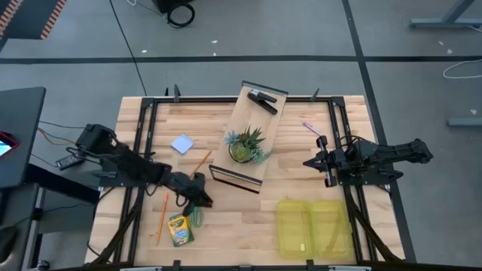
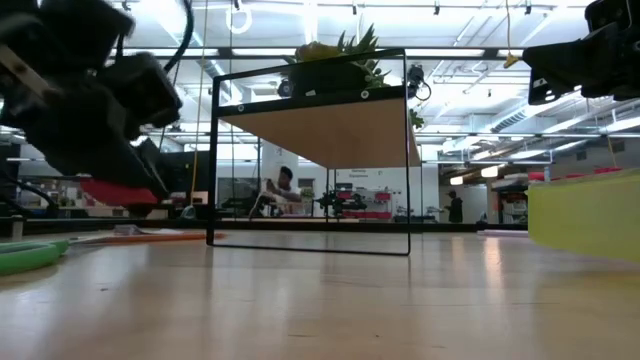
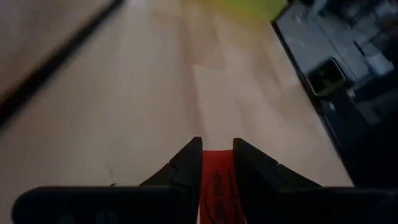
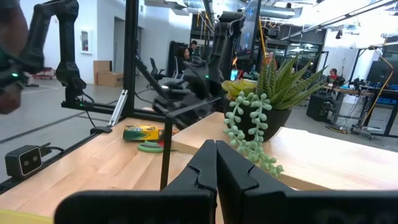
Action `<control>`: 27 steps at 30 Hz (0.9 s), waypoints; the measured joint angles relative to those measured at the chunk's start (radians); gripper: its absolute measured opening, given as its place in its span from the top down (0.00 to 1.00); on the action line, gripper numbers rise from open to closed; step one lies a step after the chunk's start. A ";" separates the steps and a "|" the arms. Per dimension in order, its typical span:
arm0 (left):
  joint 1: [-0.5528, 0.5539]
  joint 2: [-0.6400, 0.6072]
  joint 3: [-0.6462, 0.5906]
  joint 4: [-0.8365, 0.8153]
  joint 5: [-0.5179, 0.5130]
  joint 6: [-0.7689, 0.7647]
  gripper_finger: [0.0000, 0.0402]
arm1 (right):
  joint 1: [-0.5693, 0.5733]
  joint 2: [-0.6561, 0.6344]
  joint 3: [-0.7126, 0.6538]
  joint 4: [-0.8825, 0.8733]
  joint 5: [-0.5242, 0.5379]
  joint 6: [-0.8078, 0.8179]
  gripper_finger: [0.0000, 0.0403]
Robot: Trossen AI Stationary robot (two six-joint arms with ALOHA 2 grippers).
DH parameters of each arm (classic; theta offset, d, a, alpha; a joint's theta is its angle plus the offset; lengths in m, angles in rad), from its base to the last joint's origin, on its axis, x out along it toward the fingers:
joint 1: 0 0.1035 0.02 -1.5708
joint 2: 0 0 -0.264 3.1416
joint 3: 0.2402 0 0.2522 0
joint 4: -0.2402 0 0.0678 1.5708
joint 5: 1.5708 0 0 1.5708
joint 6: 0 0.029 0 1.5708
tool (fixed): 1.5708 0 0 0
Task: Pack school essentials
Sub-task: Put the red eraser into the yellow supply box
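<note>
Lower left of the desk [image 1: 248, 226], the left gripper [image 1: 202, 197] has its fingers clamped narrow on a thin red object [image 3: 217, 190] right above the scissors [image 1: 196, 218] and crayon box [image 1: 180, 230], while the right gripper [image 1: 310, 162], fingers pressed shut, waits mid-right.

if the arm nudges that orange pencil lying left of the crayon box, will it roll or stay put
The pencil looks thin, long and stiff, lying flat on the smooth wooden table, so a sideways nudge would probably roll or skid it. It seems very light, so even a slight touch may spin it. The crayon box beside it might stop it.
</note>
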 joint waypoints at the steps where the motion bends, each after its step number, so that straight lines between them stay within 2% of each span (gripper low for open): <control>1: -0.014 0.000 0.029 -0.040 0.000 0.000 0.78 | 0.000 0.000 0.000 0.000 0.000 0.000 0.98; 12: -0.109 0.000 0.266 -0.328 -0.038 0.001 0.78 | 0.000 0.000 0.000 0.000 0.000 0.000 0.98; 20: -0.136 0.040 0.370 -0.386 -0.058 -0.014 0.79 | 0.000 0.000 0.000 -0.002 0.000 0.000 0.98; 27: -0.164 0.135 0.511 -0.404 -0.058 -0.027 0.78 | 0.000 0.000 0.000 -0.007 0.000 0.000 0.98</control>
